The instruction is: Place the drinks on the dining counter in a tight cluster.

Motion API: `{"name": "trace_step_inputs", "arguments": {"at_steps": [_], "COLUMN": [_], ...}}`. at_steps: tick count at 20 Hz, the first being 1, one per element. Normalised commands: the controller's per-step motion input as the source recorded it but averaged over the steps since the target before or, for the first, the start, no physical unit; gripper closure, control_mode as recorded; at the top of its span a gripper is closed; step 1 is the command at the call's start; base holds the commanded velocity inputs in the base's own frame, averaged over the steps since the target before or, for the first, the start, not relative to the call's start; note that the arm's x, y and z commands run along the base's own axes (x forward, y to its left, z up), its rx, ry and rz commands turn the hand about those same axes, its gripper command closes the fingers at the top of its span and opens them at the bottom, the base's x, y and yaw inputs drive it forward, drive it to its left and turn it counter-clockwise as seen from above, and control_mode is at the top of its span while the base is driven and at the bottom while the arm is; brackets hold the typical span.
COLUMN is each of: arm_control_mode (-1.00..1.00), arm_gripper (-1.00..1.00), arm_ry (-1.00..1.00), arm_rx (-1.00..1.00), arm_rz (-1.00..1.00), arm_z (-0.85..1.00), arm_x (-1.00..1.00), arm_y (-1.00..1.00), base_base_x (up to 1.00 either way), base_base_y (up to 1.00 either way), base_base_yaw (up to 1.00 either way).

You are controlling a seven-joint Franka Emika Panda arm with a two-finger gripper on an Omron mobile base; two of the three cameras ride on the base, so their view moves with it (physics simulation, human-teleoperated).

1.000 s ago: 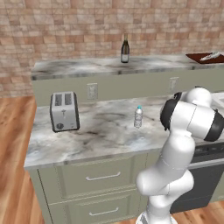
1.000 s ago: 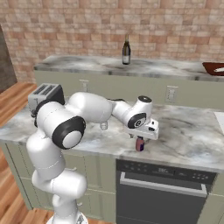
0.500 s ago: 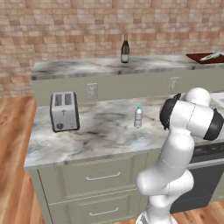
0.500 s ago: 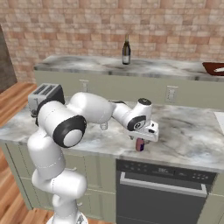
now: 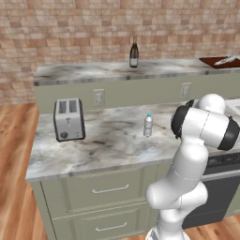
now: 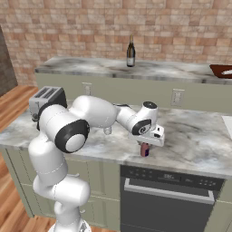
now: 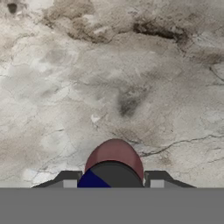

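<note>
A short maroon bottle (image 6: 145, 150) with a dark cap stands near the front edge of the lower marble worktop (image 6: 190, 140). My gripper (image 6: 145, 143) points down over it. In the hand view the maroon bottle (image 7: 114, 154) sits between the fingertips of my gripper (image 7: 113, 178), which press against its sides. The small clear water bottle (image 5: 148, 125) stands upright mid-worktop, left of my arm. The tall dark wine bottle (image 5: 134, 52) (image 6: 131, 51) stands on the raised dining counter (image 5: 84, 72) (image 6: 90, 65) at the back.
A silver toaster (image 5: 69, 119) (image 6: 45, 97) sits at the left of the worktop. A dark red tray (image 5: 220, 61) (image 6: 222, 70) lies at the dining counter's right end. A black oven front (image 6: 167, 199) is below the gripper.
The fingers have closed in on the maroon bottle. The arm and the other bottles have stayed in place.
</note>
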Motion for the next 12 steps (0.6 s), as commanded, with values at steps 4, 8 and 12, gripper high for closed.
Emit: {"name": "trace_step_inputs", "arguments": {"at_steps": [4, 8, 12], "arm_control_mode": [-1.0, -1.0, -1.0], "arm_gripper": [1.0, 1.0, 1.0], "arm_ry": [-0.04, -0.04, -0.05], "arm_rx": [0.0, 0.0, 0.0], "arm_rz": [0.0, 0.0, -0.01], "arm_z": [0.0, 0.14, 0.45], "arm_x": [-0.01, -0.24, -0.57], "arm_y": [0.0, 0.0, 0.09], "base_base_x": [0.0, 0.0, 0.0], "base_base_y": [0.0, 0.0, 0.0], "base_base_yaw": [0.0, 0.0, 0.0]}}
